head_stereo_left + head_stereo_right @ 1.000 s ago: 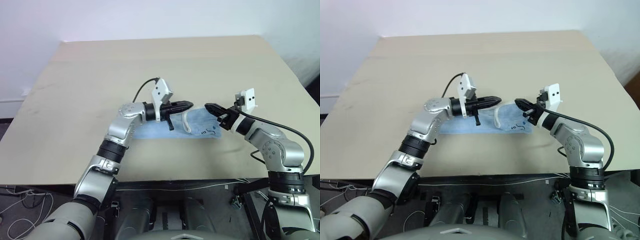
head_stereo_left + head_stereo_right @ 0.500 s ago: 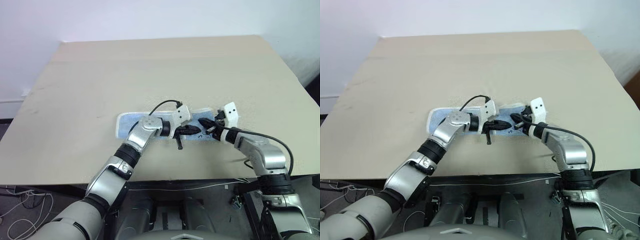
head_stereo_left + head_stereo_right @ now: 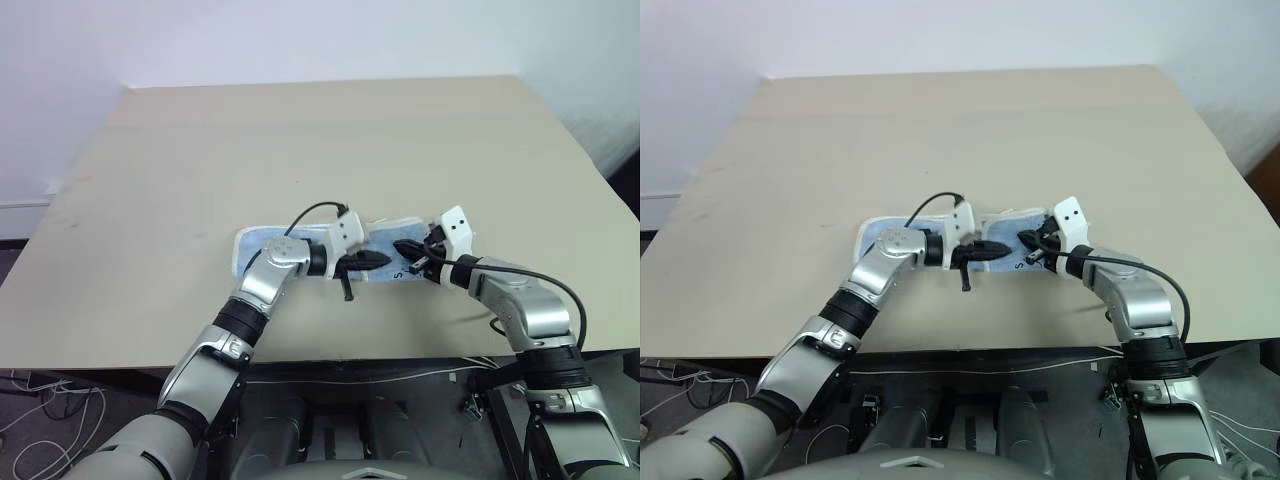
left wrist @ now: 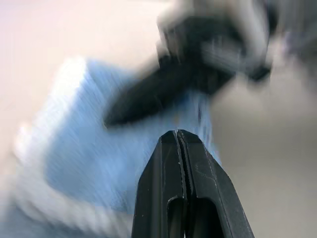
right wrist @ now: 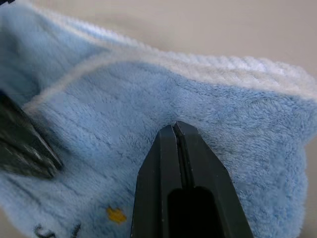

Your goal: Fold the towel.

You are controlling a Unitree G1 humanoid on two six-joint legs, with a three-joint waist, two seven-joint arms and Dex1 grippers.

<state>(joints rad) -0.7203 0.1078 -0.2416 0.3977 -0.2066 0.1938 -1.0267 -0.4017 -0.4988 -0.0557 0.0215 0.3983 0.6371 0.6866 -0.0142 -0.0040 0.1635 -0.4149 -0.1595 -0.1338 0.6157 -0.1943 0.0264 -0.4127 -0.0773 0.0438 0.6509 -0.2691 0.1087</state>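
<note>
The towel is a light blue strip with a white edge, lying flat near the front of the tan table. A small dark printed mark sits at its right end. My left gripper points right, low over the towel's right half, fingers shut together. My right gripper points left at it from the towel's right end, also shut, its tips down against the terry cloth. The two grippers' tips are almost meeting. No cloth shows between either pair of fingers.
The table spreads wide behind and to both sides of the towel. Its front edge runs just below the arms. A white wall rises beyond the far edge. Black cables loop from both wrists.
Both grippers have come down from above the table onto the towel. The white edge near the towel's middle, which stood curled up between them, now lies flatter.
</note>
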